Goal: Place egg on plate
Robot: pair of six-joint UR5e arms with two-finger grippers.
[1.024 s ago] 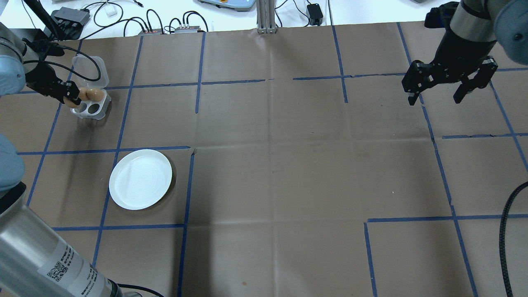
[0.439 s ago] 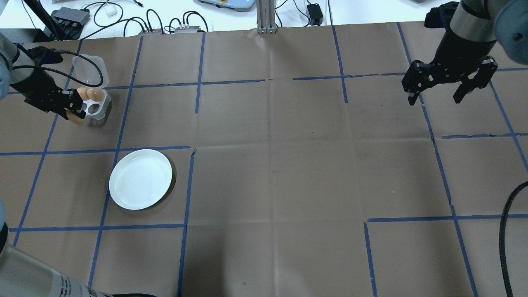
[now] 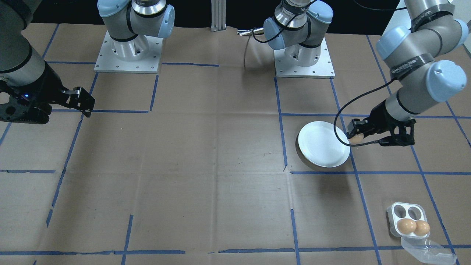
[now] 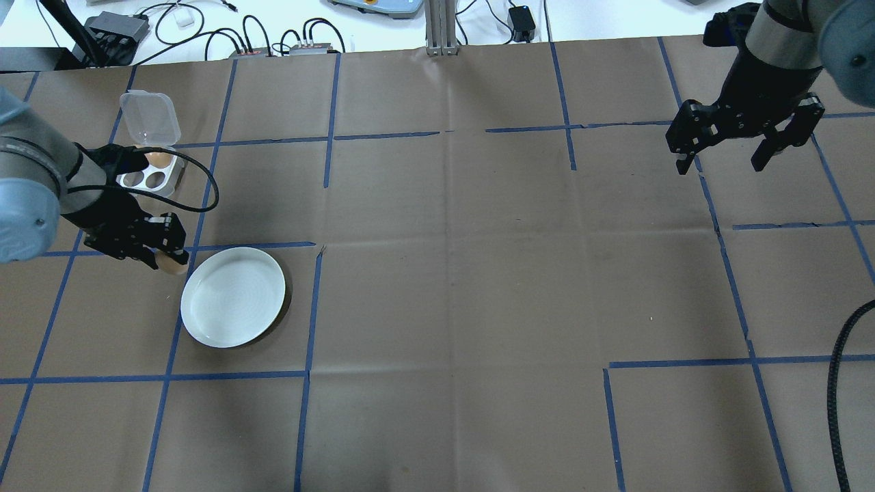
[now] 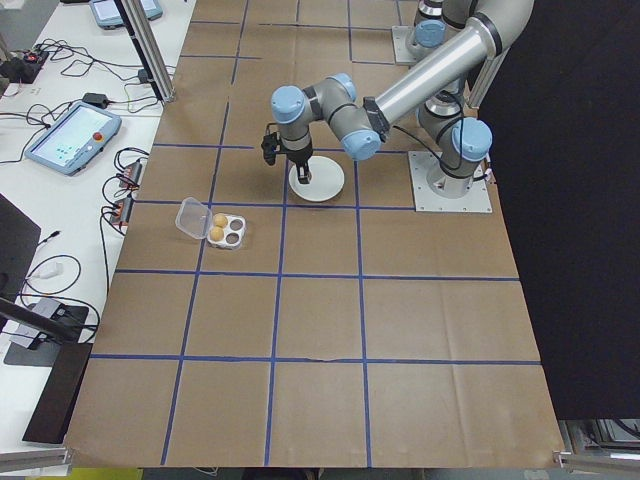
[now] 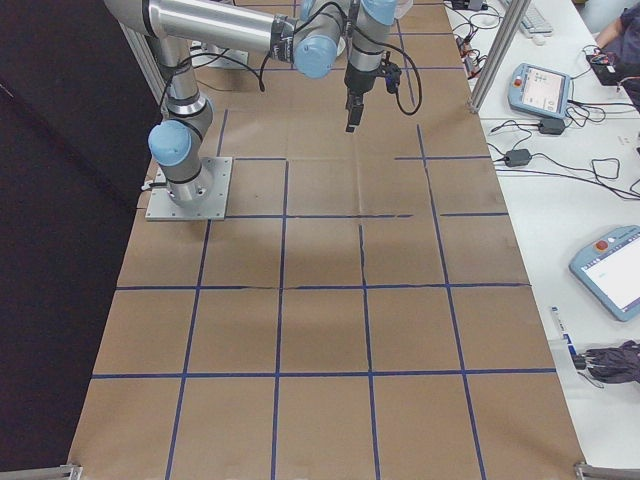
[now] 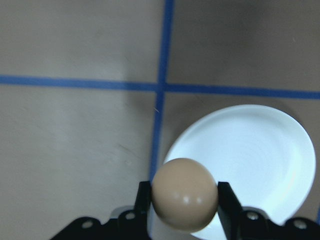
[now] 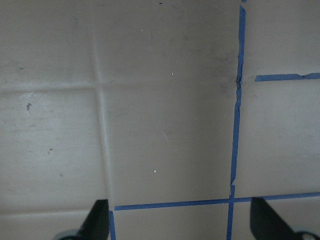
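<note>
A tan egg [image 7: 185, 194] sits between the fingers of my left gripper [image 4: 168, 260], which is shut on it. The egg [image 3: 355, 138] hangs just outside the rim of the round white plate [image 4: 232, 297], on the side facing the egg tray. In the left wrist view the plate [image 7: 255, 155] lies ahead and to the right of the egg, and nothing lies on it [image 3: 322, 145]. My right gripper [image 4: 721, 166] hovers open over the far right of the table with nothing between its fingers.
A small white four-hole egg tray [image 3: 407, 217] holds two eggs [image 3: 406, 225], its clear lid [image 4: 149, 116] folded open behind it. My left arm's cable [image 4: 205, 184] loops beside the tray. Brown paper with blue tape lines covers the table.
My left gripper has carried the egg from the egg tray toward the robot, to the plate's edge. The right arm has not moved.
</note>
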